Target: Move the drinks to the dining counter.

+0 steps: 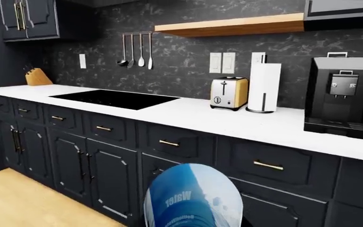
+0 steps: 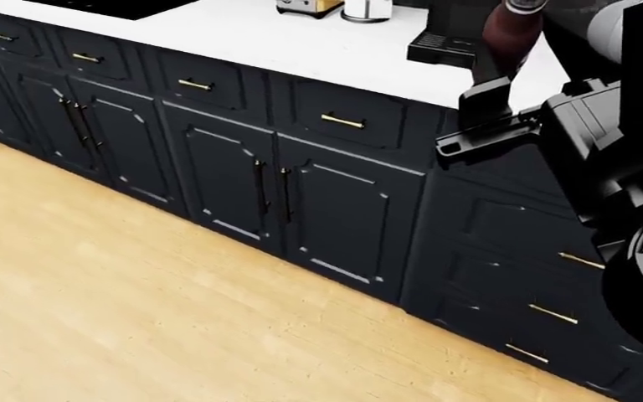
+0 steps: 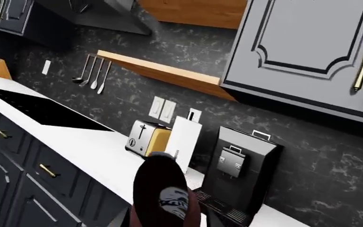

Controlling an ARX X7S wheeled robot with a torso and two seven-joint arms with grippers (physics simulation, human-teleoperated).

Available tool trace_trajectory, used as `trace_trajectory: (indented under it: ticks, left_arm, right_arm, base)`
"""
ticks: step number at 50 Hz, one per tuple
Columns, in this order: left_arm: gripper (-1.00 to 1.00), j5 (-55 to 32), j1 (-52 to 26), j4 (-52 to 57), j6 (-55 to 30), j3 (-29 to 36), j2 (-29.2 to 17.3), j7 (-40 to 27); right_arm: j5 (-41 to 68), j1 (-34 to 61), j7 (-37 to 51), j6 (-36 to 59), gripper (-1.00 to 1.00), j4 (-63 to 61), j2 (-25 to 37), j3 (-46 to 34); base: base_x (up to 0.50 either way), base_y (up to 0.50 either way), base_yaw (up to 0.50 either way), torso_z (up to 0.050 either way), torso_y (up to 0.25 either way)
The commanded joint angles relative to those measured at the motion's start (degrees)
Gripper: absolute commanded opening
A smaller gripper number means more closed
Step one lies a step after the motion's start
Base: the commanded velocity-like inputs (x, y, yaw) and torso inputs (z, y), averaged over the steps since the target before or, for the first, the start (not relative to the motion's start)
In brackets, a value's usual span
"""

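While the robot stands on the wooden floor, it faces a long white counter with dark cabinets under it. This one has a black cooktop set in it, so it is the marble counter. The wide dining counter is not in any view.

The right gripper is up at the right, near the counter's edge. It holds the brown beer bottle, which stands up out of it. In the right wrist view the beer bottle fills the near part, with its neck and label showing. The fingers themselves are mostly hidden, but they look closed around the bottle.

The water bottle with its blue label sits very close in the left wrist view, in front of the cabinet drawers. The left gripper's fingers are not seen there, so I cannot tell how they are.

Far back on the counter stand a toaster, a paper towel roll just beside it and a black coffee machine to the right. A knife block sits far left. Spoons hang on the dark wall to the left of a wooden shelf.
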Motion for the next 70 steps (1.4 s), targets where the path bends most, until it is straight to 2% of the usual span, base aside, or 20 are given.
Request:
trace_trajectory:
  ticks: [1,22,36,70]
  left_arm:
    - [-1.00,0.01,-0.49,-0.04,0.36,-0.33,-0.10,-0.31]
    - [-1.00,0.78,-0.96,0.00,1.11,1.14,-0.47,-0.09]
    - [-1.00,-0.03,-0.43,-0.36,0.06,-0.77,0.00,-0.10]
    - [-1.00,1.82,-1.48,-0.05,1.60,2.71,-0.78,0.35]
  right_arm:
    - [-0.74,0.16,-0.25,0.25,-1.00,-0.24,0.17,-0.03]
    - [-0.71,0.69,-0.43,0.29,-1.00,0.18,-0.07,-0.69]
    - [-0.47,0.86,-0.45,0.36,-1.00,0.29,0.02,-0.99]
    - [-0.64,1.23,-0.75,0.17,-1.00,0.62,0.00,-1.84]
  base:
    - [0.03,0.02,0.50,0.000,0.000]
    - [0.04,0.02,0.50,0.000,0.000]
    - [0.03,0.03,0.50,0.000,0.001]
    - [0.03,0.03,0.50,0.001,0.000]
